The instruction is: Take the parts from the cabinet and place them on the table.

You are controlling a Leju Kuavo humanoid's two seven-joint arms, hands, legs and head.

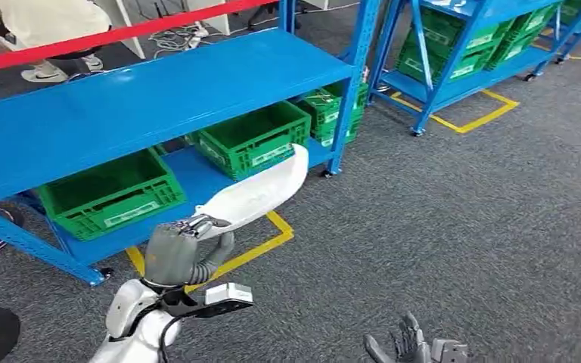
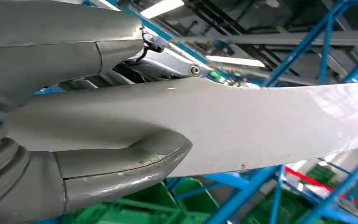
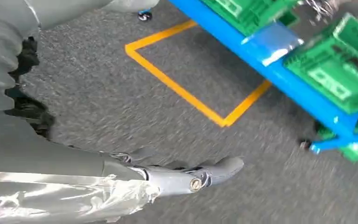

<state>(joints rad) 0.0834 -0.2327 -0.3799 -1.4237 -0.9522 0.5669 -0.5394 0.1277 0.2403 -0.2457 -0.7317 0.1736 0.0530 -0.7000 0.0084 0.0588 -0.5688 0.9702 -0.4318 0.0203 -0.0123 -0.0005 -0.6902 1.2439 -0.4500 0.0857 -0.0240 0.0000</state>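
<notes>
White part [image 1: 261, 193] gripped in left hand [image 1: 178, 249], jutting past fingers

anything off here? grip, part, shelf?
The left hand grips the long white part at one end, so most of it juts out unsupported. Green crates sit straight on the blue shelf.

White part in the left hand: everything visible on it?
The white part is a long, curved, glossy shell, plastic by the look, wider at its far end. The left hand grips its near end, thumb pressed on its face. It slants up toward the blue rack, held off the floor.
</notes>
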